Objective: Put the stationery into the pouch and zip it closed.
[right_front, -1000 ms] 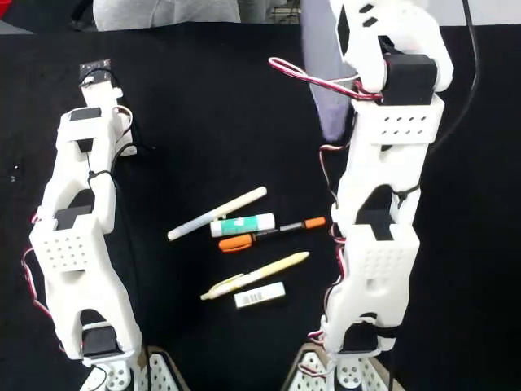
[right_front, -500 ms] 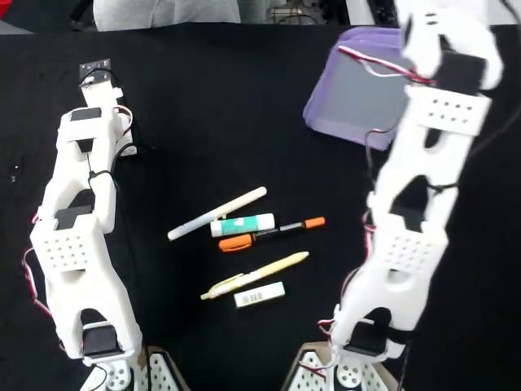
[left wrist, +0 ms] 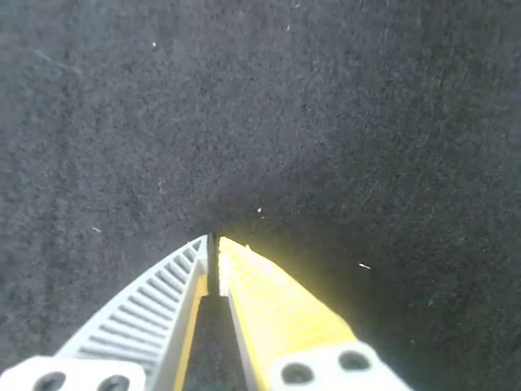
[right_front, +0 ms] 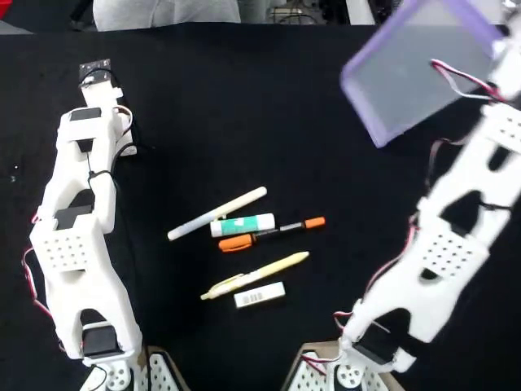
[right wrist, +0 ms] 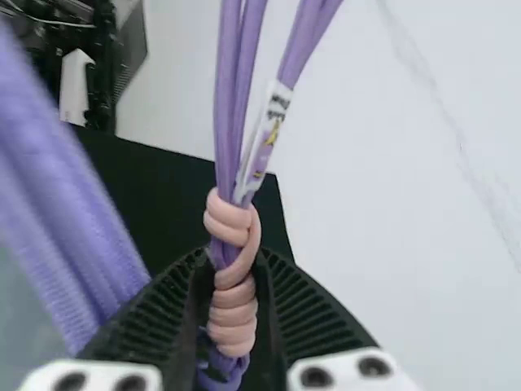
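Stretching beneath the stationery (right_front: 244, 224), the black table (right_front: 212, 98) meets a pale room (right wrist: 423, 163).

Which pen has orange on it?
The dark pen with orange ends, lying between the other two. The white pen and the yellow pen show no orange.

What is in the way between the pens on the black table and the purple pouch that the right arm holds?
Nothing visible is. Bare black tabletop lies between the scattered pens and the translucent purple pouch, which the right gripper clamps by its pink-wrapped loop.
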### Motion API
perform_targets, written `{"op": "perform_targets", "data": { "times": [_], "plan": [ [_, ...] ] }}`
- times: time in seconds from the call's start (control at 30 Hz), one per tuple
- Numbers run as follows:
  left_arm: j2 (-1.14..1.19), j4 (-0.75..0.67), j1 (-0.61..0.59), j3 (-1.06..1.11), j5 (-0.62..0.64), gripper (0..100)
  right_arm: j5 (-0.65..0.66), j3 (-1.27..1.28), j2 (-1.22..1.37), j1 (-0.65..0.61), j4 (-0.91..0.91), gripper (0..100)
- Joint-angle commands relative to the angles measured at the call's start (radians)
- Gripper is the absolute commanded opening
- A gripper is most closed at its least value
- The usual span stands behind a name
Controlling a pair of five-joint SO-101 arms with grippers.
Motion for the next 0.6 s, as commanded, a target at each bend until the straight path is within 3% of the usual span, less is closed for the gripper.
{"op": "perform_targets", "data": {
  "times": [0.0,0.23,0.43,0.57],
  "plan": [
    [-0.003,-0.026,-0.012,-0.004,0.005,3,0.040,-0.015,0.016,0.075,0.002,1.1],
    [-0.003,-0.026,-0.012,-0.004,0.005,3,0.158,-0.076,-0.036,0.061,0.344,1.1],
    [-0.003,-0.023,-0.012,-0.002,0.005,3,0.152,-0.255,-0.038,-0.060,0.652,1.1],
    [-0.005,-0.021,-0.008,-0.002,0.005,3,0.043,-0.348,-0.013,-0.149,0.735,1.1]
  ]
}}
